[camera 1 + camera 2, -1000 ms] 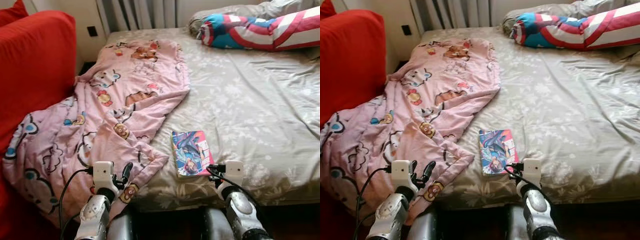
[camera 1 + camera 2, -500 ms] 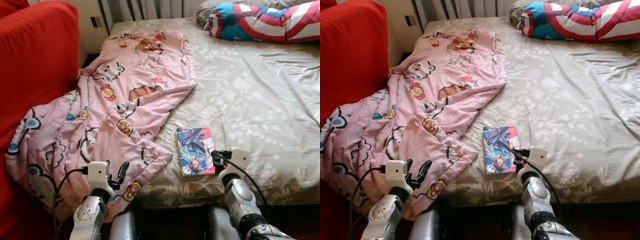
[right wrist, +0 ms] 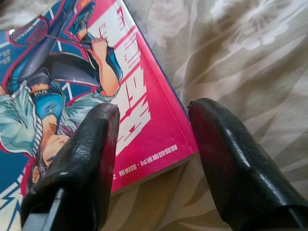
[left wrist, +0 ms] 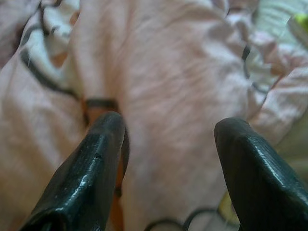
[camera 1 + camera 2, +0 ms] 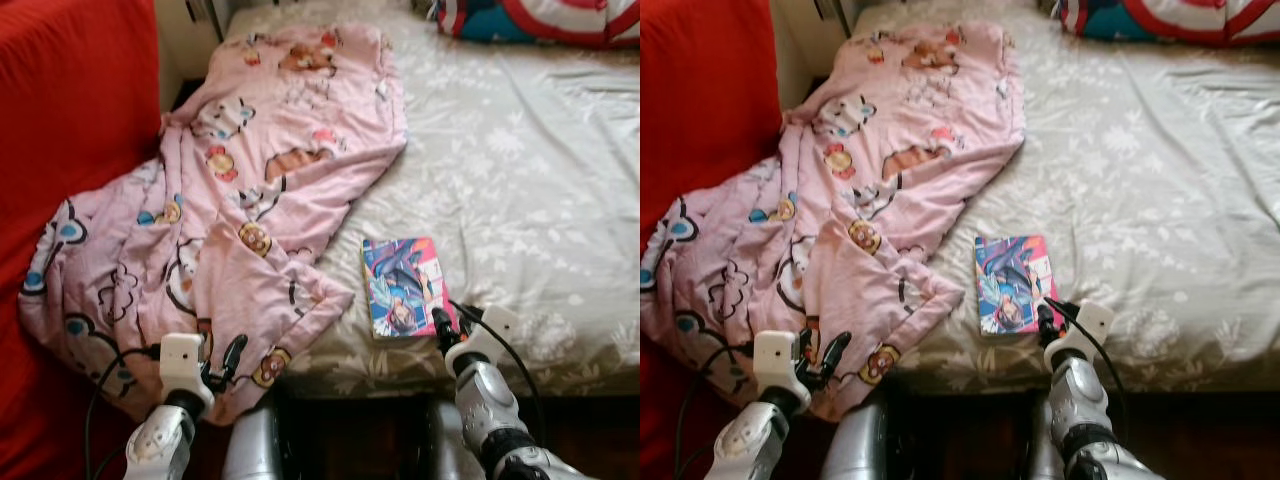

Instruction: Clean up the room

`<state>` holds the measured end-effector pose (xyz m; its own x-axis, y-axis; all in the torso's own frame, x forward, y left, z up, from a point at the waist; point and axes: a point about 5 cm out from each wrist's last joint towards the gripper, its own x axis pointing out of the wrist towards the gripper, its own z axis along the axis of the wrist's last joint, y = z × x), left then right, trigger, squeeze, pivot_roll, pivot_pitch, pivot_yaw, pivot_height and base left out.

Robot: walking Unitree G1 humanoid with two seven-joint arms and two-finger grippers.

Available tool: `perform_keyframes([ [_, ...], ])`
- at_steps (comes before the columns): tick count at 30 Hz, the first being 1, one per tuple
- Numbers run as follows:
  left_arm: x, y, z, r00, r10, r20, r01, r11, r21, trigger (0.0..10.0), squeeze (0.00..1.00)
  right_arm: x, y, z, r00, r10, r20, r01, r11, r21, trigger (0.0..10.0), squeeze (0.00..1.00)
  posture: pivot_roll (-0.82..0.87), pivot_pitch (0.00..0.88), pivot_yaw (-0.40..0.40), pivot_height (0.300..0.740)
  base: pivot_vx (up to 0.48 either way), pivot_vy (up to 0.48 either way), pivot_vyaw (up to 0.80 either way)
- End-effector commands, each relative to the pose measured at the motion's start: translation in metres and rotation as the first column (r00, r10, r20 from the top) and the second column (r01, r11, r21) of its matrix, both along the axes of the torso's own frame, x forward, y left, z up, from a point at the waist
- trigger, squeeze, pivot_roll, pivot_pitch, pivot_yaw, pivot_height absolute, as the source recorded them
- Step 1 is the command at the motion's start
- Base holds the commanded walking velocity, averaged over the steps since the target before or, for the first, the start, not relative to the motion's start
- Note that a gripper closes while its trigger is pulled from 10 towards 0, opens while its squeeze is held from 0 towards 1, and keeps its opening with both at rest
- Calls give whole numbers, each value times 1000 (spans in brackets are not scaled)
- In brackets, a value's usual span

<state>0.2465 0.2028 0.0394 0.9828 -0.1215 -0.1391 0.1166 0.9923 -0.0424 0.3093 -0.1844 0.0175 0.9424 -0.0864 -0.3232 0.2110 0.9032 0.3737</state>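
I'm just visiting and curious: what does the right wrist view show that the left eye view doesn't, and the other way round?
Right wrist view: the cover's fine print and the open black fingers straddling the comic book's corner. Left eye view: the pink blanket, red sofa, striped pillow and left end effector. Both: the book, the floral sheet, the right end effector.

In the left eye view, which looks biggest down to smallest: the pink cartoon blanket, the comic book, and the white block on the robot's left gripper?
1. Pink cartoon blanket, by far the largest, spreading from the bed onto the red sofa.
2. Comic book.
3. White block on the left gripper, the smallest, though it sits nearer the camera, so its true size is unsure.
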Motion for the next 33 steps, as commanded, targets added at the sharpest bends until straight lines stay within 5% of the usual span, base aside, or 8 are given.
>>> perform_keyframes([
  [1,-6,5,-4,1000,3,-31,-2,1000,11,10000,0,-3,4,-5,1000,1,-23,0,1000,23,10000,0,161,234,123,586,0,0,0],
  [17,-12,7,-1,998,1,-59,1,999,32,10000,0,-3,-1,-5,997,-79,16,74,973,219,10000,0,184,241,133,586,0,0,0],
  [21,-12,8,-1,998,-3,-64,5,999,39,10000,0,-10,-1,-11,993,-118,15,106,938,330,10000,0,185,241,136,586,0,0,0],
  [33,-13,9,0,998,-6,-68,10,999,46,10000,0,-19,6,-21,994,-109,-1,100,909,405,10000,0,191,242,143,586,0,0,0],
])
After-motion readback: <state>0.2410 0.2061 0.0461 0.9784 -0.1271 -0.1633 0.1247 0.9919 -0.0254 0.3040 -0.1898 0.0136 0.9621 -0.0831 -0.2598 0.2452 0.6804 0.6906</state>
